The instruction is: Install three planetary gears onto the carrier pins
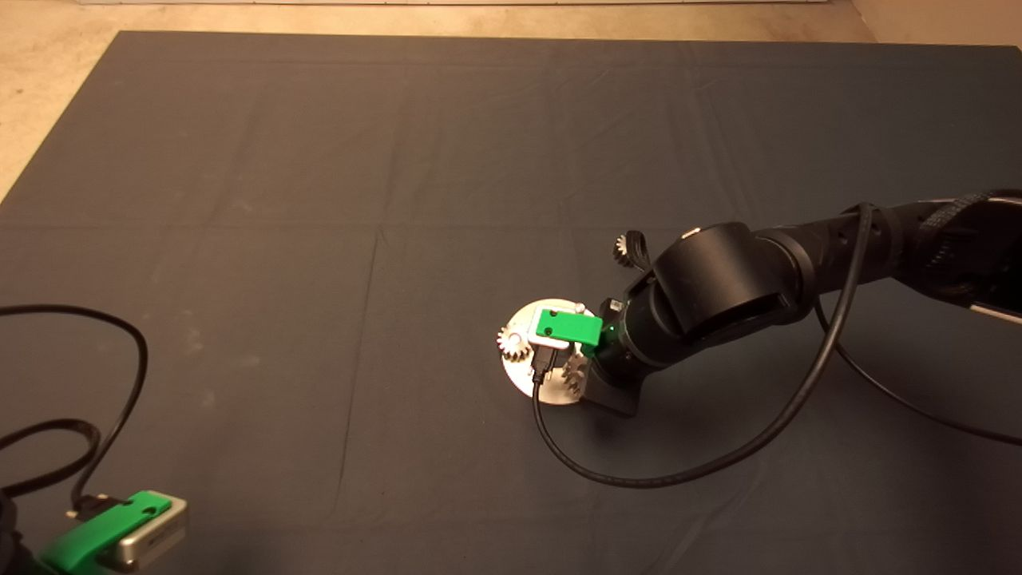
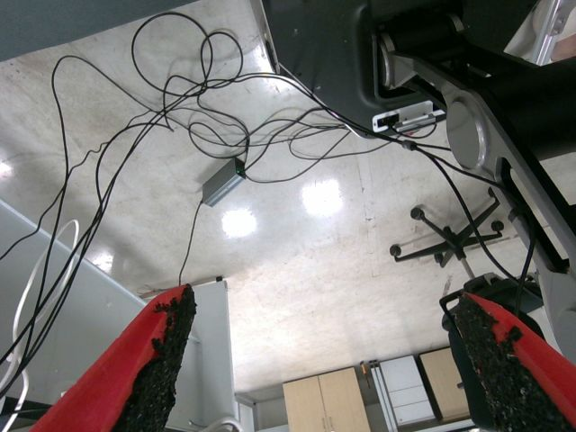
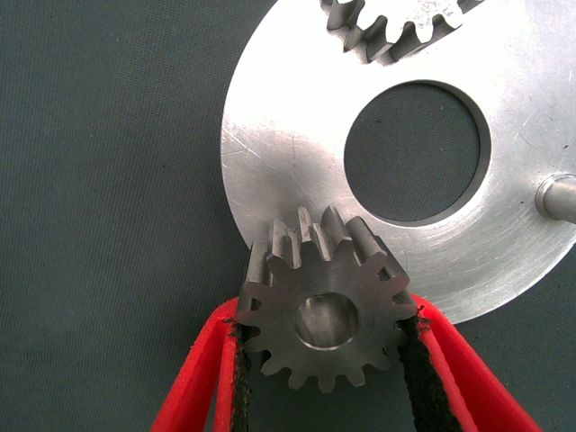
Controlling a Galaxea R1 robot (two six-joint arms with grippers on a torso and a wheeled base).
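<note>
A dark mat (image 1: 319, 239) covers the counter, with the shiny carrier disc (image 3: 297, 117) right of centre. The right pincer (image 3: 326, 360) clamps one planetary gear (image 3: 326, 310) by its toothed flanks at the disc's edge; no pin appears in its bore. Another gear (image 3: 396, 27) sits seated; one pin (image 3: 558, 196) stands bare; a third gear (image 1: 623, 249) lies nearby. Steel, stiff, heavy for its size, probably slippery. The left pincer (image 2: 324, 360) waits partly open.

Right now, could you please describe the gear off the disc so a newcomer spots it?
Find the shiny disc mid-mat, under the right gripper. Just beyond it, beside the black arm, lies a small gear. It alone rests on the mat; one other sits on the disc, and one is in the gripper.
</note>
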